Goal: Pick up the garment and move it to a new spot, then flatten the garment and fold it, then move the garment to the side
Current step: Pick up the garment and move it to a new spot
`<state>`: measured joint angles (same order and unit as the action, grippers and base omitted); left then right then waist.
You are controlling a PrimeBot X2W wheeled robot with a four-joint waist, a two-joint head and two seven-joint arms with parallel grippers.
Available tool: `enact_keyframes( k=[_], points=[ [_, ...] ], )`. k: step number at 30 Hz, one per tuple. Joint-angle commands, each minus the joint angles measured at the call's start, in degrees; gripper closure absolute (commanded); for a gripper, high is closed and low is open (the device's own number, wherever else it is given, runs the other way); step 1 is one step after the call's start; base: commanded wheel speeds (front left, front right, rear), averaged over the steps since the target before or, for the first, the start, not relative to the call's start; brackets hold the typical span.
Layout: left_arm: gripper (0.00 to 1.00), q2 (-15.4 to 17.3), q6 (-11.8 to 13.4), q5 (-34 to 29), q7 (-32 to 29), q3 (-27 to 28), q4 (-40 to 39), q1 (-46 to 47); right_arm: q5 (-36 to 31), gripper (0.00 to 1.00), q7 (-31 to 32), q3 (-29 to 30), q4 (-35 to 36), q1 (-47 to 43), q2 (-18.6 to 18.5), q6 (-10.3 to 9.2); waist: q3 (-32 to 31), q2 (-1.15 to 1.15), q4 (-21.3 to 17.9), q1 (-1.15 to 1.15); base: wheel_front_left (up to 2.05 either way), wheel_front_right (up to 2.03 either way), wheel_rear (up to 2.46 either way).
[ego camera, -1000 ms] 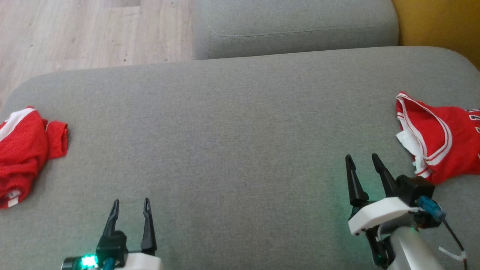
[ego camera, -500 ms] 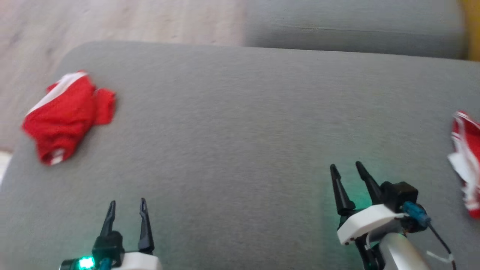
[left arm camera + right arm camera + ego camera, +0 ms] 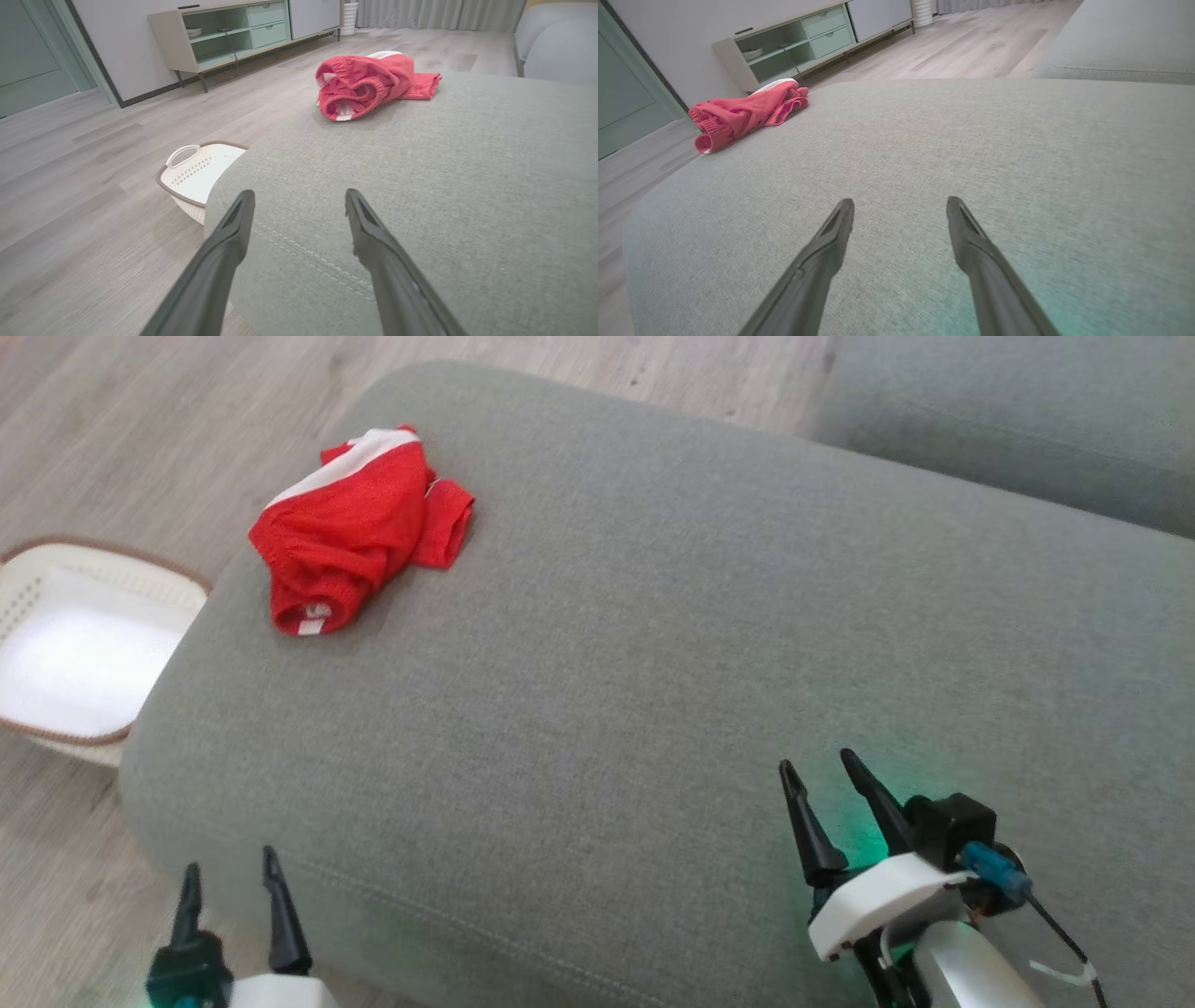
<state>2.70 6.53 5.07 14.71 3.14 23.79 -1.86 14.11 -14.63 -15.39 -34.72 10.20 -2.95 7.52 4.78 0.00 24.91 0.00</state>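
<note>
The red garment [image 3: 359, 527] lies bunched on the grey cushion [image 3: 635, 644], well ahead of the left gripper [image 3: 231, 861] and far ahead-left of the right gripper [image 3: 819, 761]. Both stand spread and empty. It looks like light, soft mesh (likely to sag), so pinching the rolled hem nearest the left gripper seems best.

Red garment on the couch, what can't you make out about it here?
- Head view: the red garment lies bunched; its own folds hide its full shape and underside.
- Left wrist view: its rolled edge faces the camera and hides the rest behind it.
- Right wrist view: it lies far off and low, so its details are too small.
</note>
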Motion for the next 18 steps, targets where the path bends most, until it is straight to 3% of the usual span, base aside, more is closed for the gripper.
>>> enact_keyframes(
  k=[1, 10, 18],
  points=[
    [0.0, 0.2, -0.1, 0.5, 0.3, 2.9, -1.8, 1.8, -0.6, 0.0, -0.4, -1.7, 1.4, 2.8, 0.1, -0.03, 1.4, 0.0, 0.9, 0.0, 0.0, 0.0, 0.0],
    [0.0, 0.2, -2.9, 3.6, 0.3, 8.0, -0.2, 8.2, -3.2, 0.0, -0.4, -2.3, 2.3, 5.6, 0.1, -0.03, 6.9, 0.0, -1.5, 0.0, 0.0, 0.0, 0.0],
    [0.0, 3.7, -7.2, 3.0, 0.3, 11.7, 3.5, 22.4, -7.9, 0.0, -0.4, -0.7, 5.7, 9.4, 0.0, -0.03, 15.5, 0.0, -5.7, 0.0, 0.0, 0.0, 0.0]
  ],
)
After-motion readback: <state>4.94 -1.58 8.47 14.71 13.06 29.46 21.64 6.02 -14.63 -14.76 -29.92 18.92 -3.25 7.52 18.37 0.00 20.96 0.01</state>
